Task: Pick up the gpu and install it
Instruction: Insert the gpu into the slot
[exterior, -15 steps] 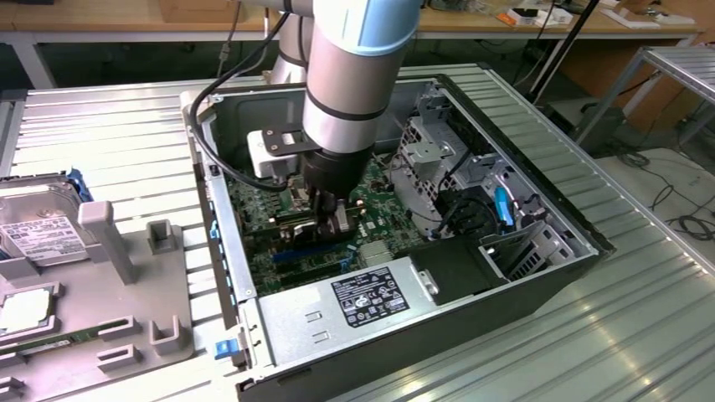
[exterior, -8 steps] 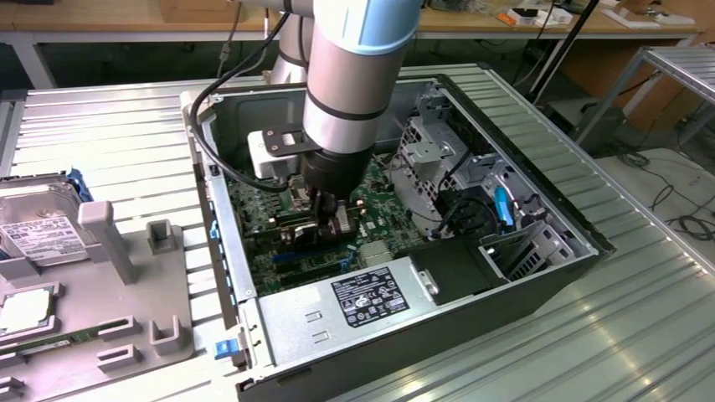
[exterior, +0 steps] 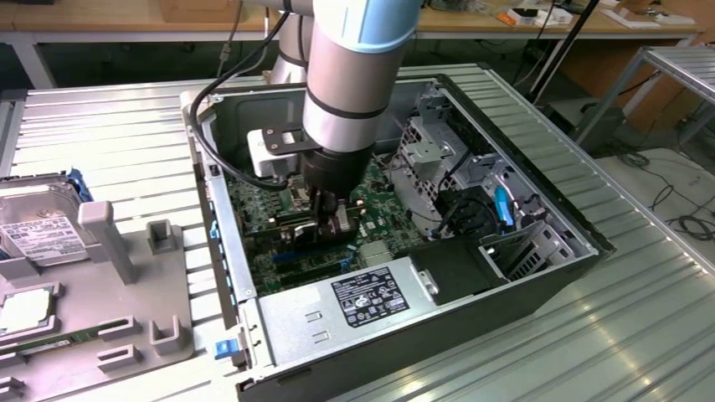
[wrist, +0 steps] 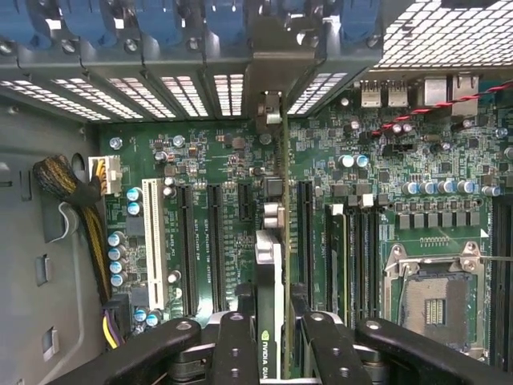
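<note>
My gripper [wrist: 276, 341] is shut on the gpu [wrist: 275, 265], which I see edge-on: a thin green card standing upright between the two black fingers [wrist: 232, 353], with a black cooler face and a green logo. Its silver end bracket [wrist: 272, 88] reaches the rear slot openings of the case. The card sits over the motherboard [wrist: 200, 152], between two long black expansion slots [wrist: 215, 241]. In the exterior view the arm reaches down into the open computer case [exterior: 537, 193], with the gripper [exterior: 327, 228] low over the board and the gpu [exterior: 293, 224] dark beneath it.
A white slot [wrist: 152, 241], memory slots [wrist: 353, 257] and the processor socket [wrist: 437, 301] flank the card. Yellow-black cables [wrist: 76, 192] run along one case wall. The power supply [exterior: 363, 297] lies at the case front. A grey parts fixture [exterior: 123, 285] holds a hard drive [exterior: 33, 230].
</note>
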Available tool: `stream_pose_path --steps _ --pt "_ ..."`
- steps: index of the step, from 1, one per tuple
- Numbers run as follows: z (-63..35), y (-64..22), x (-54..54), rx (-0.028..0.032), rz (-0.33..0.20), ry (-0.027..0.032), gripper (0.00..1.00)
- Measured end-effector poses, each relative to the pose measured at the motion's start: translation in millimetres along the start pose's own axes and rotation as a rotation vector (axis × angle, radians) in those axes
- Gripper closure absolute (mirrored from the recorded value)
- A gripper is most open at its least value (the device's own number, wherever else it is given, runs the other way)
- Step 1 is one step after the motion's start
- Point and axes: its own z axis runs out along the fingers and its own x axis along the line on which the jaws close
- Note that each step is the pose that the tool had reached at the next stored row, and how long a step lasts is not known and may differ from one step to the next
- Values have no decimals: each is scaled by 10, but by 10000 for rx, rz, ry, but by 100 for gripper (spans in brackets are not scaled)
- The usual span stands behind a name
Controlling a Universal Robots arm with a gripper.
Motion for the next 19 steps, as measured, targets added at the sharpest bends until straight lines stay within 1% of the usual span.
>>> stream_pose_path --steps 4,8,13,16,19 --pt "-6 -21 -2 -27 1 3 73" --pt "-28 -21 -3 -54 2 3 73" --pt "-30 -21 -3 -55 1 2 73" --pt "-30 -1 -3 -56 2 2 73" --pt "-27 0 -2 -53 1 1 73"
